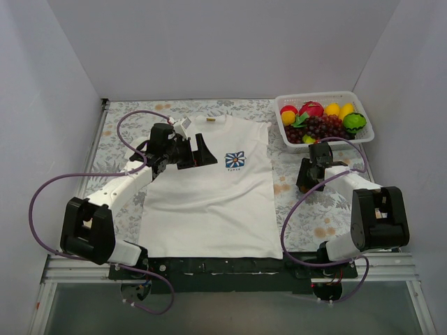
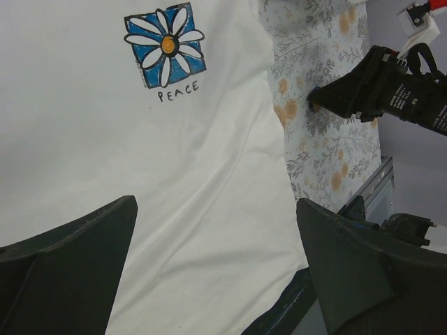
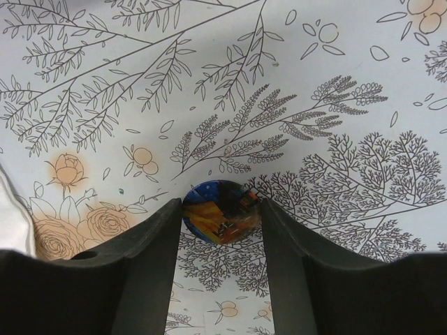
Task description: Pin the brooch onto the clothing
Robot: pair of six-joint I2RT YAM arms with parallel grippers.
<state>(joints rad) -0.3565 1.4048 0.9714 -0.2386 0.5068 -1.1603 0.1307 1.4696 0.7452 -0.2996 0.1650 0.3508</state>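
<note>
Right gripper jaws are closing on a round blue-and-orange brooch down at the floral tablecloth, at three o'clock of the white T-shirt. Left gripper hovers over the shirt, jaws spread wide.

— Where's the T-shirt?
— Flat in the middle of the table, neck at the far side, flower print on its chest.
— The basket?
— Far right corner, fruit in it.
— The brooch?
— On the table, right of the T-shirt, before the basket, between the right claw's fingers. The left claw hangs over the T-shirt's left shoulder.
</note>
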